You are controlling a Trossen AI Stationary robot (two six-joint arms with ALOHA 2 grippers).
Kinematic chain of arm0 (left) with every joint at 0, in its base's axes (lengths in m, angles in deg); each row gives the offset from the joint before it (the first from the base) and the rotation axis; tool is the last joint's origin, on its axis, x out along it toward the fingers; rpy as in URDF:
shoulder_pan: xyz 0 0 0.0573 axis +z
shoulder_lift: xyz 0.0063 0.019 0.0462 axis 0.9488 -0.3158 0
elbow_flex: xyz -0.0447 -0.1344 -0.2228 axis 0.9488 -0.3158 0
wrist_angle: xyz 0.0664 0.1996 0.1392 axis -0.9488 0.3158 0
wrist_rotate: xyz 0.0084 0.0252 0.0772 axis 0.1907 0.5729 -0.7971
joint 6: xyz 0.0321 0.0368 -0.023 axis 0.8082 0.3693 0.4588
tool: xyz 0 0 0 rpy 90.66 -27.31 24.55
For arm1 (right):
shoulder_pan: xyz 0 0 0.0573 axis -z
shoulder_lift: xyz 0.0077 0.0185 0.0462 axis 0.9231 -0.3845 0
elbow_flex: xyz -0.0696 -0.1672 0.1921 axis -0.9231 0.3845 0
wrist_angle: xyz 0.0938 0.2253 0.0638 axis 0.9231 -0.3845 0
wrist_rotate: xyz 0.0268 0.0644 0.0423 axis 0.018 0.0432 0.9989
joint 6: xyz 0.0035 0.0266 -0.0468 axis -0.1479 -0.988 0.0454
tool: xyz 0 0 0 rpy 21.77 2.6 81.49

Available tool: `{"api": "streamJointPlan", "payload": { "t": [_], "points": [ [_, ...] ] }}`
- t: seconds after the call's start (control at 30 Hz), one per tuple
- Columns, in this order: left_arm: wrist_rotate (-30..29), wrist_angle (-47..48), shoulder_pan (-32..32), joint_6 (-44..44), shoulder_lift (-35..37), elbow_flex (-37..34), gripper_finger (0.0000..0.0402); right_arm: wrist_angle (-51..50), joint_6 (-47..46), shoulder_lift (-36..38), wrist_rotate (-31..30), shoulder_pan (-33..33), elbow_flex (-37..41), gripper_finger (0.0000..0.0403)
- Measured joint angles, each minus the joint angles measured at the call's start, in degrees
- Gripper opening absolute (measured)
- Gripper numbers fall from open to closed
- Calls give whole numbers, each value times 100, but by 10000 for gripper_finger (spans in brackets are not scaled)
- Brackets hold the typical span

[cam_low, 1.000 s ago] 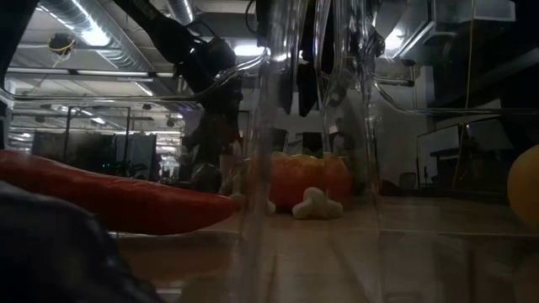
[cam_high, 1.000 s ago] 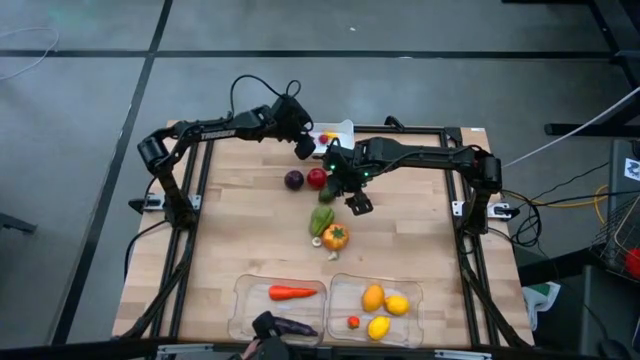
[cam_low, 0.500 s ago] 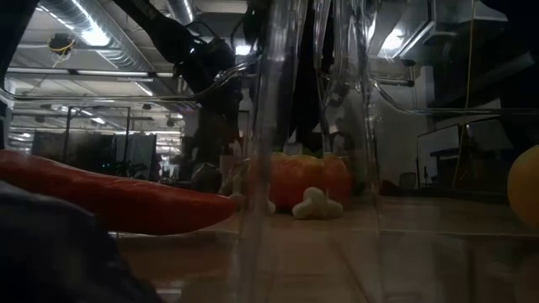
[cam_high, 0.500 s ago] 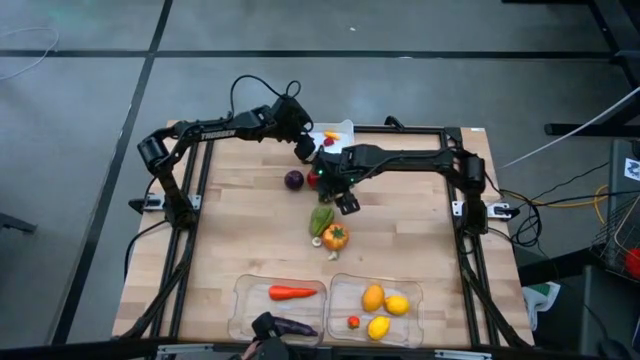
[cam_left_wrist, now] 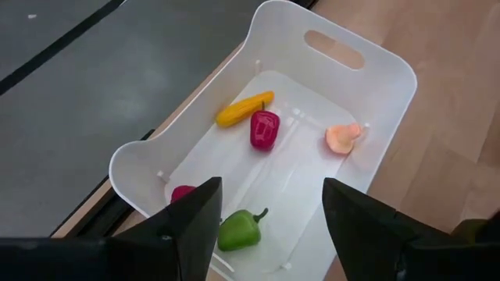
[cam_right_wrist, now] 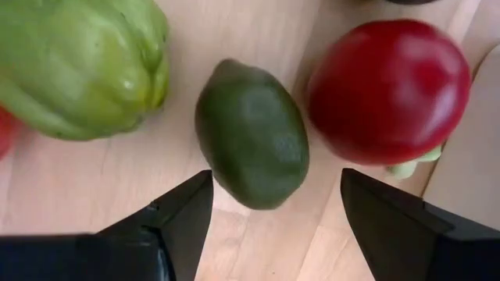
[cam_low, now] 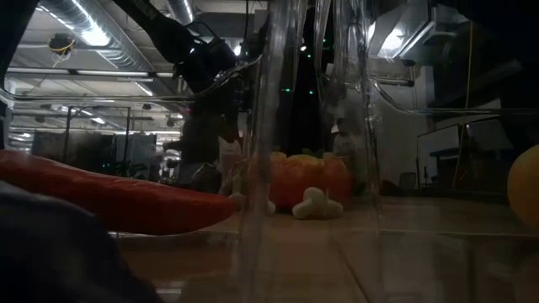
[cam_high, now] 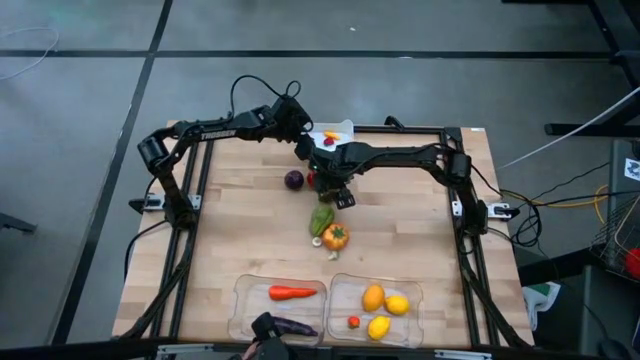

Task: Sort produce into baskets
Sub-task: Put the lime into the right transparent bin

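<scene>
No text, label, brand, number or sign can be read in any view except the brand name on the left arm. The left arm [cam_high: 215,127] carries pale lettering along its upper link in the high view, which reads TROSSEN.

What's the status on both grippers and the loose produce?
Right gripper open above dark green oval lime. Left gripper open over white plastic bin. Red apple and green pepper crowd the lime.
</scene>
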Motion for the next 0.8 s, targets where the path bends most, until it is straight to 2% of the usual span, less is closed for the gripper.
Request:
{"api": "streamJointPlan", "payload": {
  "t": [0.37, 0.8],
  "points": [
    [0, 2, 0, -19, 0, -2, 219, 448, 5, -251, 104, -15, 128, 277],
    [0, 2, 0, 5, -1, -2, 219, 355, -11, -354, 181, -15, 140, 277]
  ]
}}
